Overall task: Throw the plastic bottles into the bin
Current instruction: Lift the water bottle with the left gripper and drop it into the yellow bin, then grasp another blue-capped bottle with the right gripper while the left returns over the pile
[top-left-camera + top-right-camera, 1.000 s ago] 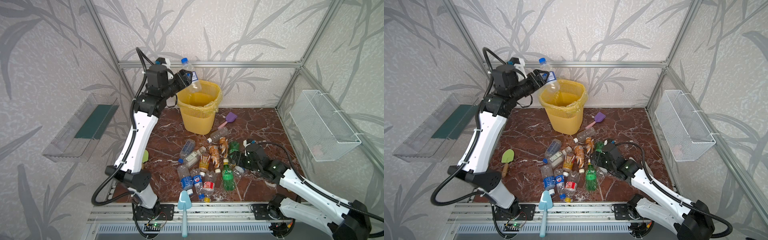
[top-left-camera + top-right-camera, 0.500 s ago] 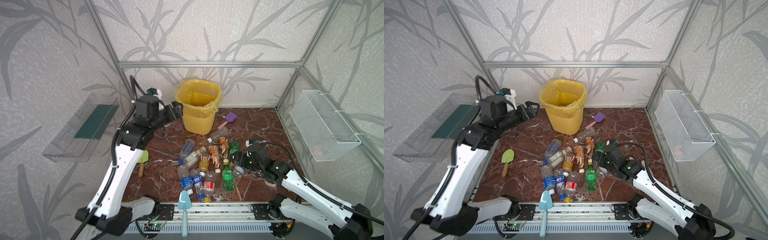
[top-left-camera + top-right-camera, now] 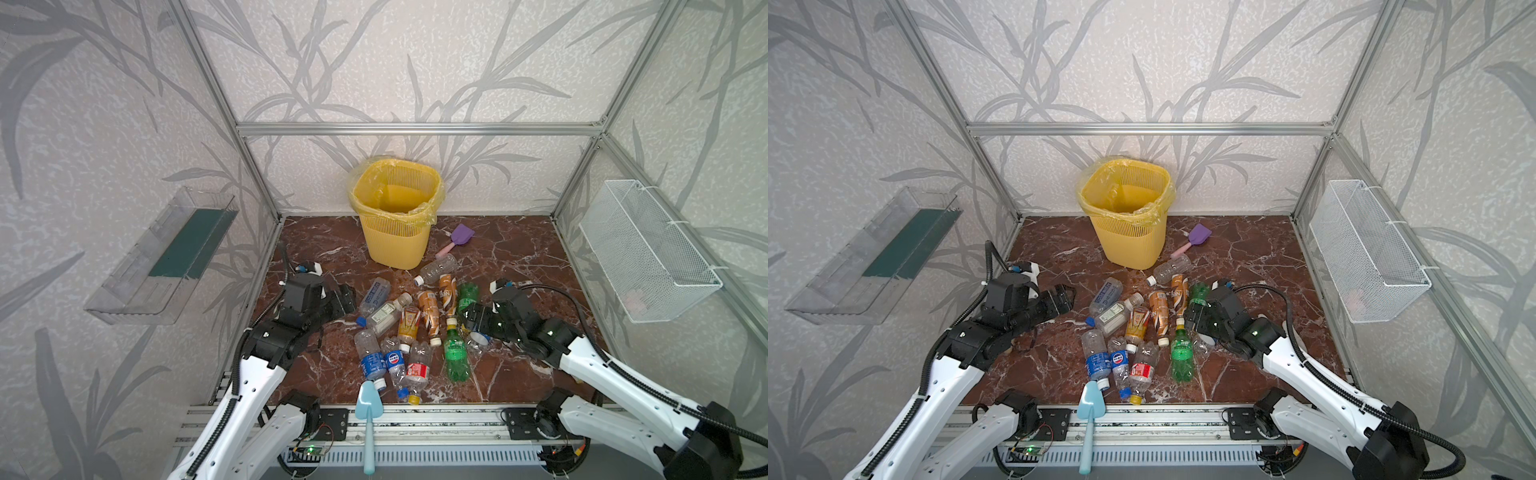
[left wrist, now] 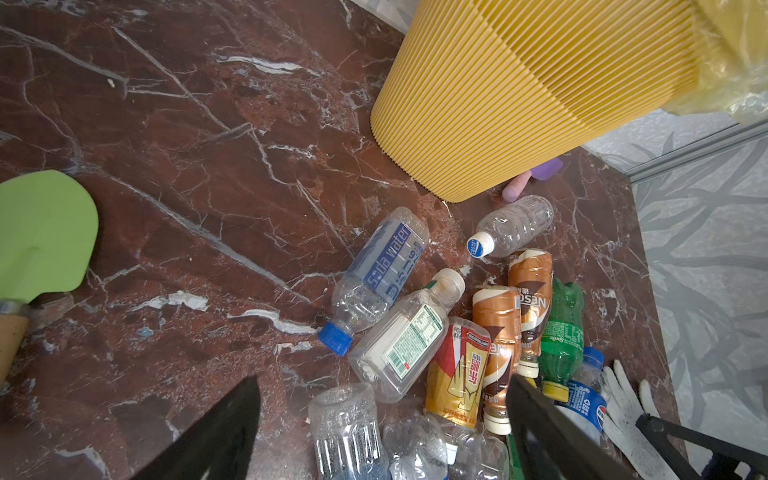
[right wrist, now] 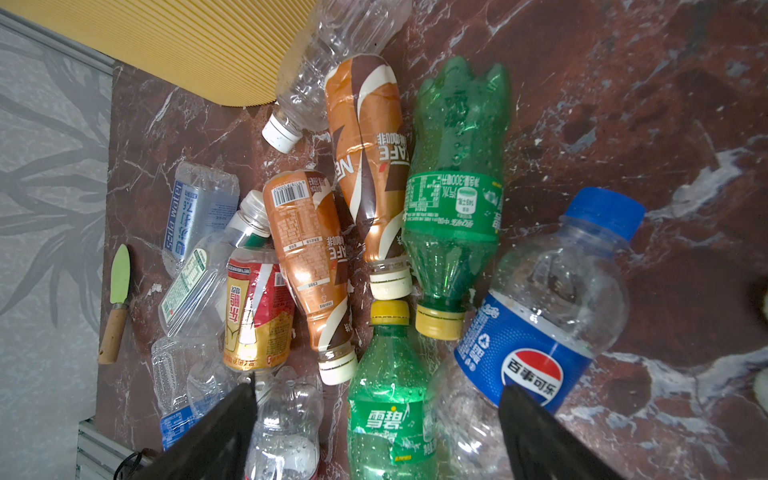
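bare floor (image 3: 332, 249) beside crowded bottles (image 3: 428, 318), bin (image 3: 395, 245) mouth open, purple shovel (image 3: 460, 234) beside bin

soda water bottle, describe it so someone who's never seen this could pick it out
Find the yellow bin at the back of the marble floor; plastic bottles lie piled in front of it. The soda water bottle lies at the pile's left edge in both top views. Only it has a blue label reading "soda water" along its side.
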Action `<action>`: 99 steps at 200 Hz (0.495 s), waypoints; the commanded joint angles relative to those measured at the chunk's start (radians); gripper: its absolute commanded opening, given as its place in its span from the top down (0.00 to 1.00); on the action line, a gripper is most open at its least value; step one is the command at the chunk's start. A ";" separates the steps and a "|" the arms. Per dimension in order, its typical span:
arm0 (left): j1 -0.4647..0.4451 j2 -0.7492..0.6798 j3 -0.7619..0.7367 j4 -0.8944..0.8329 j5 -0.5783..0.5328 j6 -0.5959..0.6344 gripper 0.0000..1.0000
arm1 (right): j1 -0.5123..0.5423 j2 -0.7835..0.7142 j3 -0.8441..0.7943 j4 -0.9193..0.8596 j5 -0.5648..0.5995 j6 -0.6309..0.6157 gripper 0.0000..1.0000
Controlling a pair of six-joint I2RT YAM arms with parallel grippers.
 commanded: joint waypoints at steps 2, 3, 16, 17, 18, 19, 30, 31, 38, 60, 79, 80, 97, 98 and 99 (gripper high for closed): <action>0.003 -0.015 -0.027 0.023 0.002 -0.030 0.08 | -0.005 -0.018 -0.009 -0.035 0.015 -0.005 0.08; 0.002 -0.015 -0.028 0.024 0.002 -0.031 0.08 | -0.005 -0.018 -0.009 -0.035 0.016 -0.005 0.09; 0.003 -0.010 -0.041 0.033 0.009 -0.037 0.08 | -0.005 -0.021 -0.008 -0.049 0.023 -0.003 0.08; 0.003 -0.009 -0.041 0.035 0.010 -0.037 0.08 | -0.006 -0.021 -0.008 -0.051 0.024 -0.003 0.08; 0.003 -0.009 -0.041 0.036 0.011 -0.037 0.08 | -0.006 -0.022 -0.008 -0.053 0.024 -0.003 0.08; 0.003 -0.009 -0.041 0.036 0.012 -0.037 0.08 | -0.006 -0.022 -0.008 -0.053 0.024 -0.003 0.08; 0.003 -0.004 -0.049 0.040 0.014 -0.040 0.08 | -0.006 -0.026 -0.008 -0.066 0.031 -0.001 0.08; 0.003 -0.004 -0.049 0.041 0.015 -0.041 0.09 | -0.006 -0.026 -0.008 -0.067 0.032 -0.001 0.08; 0.003 -0.001 -0.054 0.041 0.015 -0.043 0.08 | -0.007 -0.030 -0.009 -0.072 0.034 0.000 0.08; 0.003 0.006 -0.070 0.051 0.017 -0.052 0.09 | -0.018 -0.041 -0.022 -0.084 0.030 0.003 0.08; 0.003 0.014 -0.086 0.064 0.029 -0.062 0.08 | -0.038 -0.047 -0.032 -0.093 0.022 0.008 0.08; 0.003 0.015 -0.086 0.065 0.029 -0.063 0.08 | -0.039 -0.047 -0.033 -0.093 0.021 0.008 0.08; 0.002 0.019 -0.098 0.072 0.035 -0.072 0.09 | -0.062 -0.047 -0.042 -0.100 0.008 0.009 0.08; 0.002 0.019 -0.098 0.073 0.034 -0.072 0.09 | -0.064 -0.047 -0.042 -0.099 0.007 0.009 0.08; 0.002 0.019 -0.098 0.073 0.035 -0.072 0.09 | -0.065 -0.047 -0.043 -0.100 0.006 0.009 0.08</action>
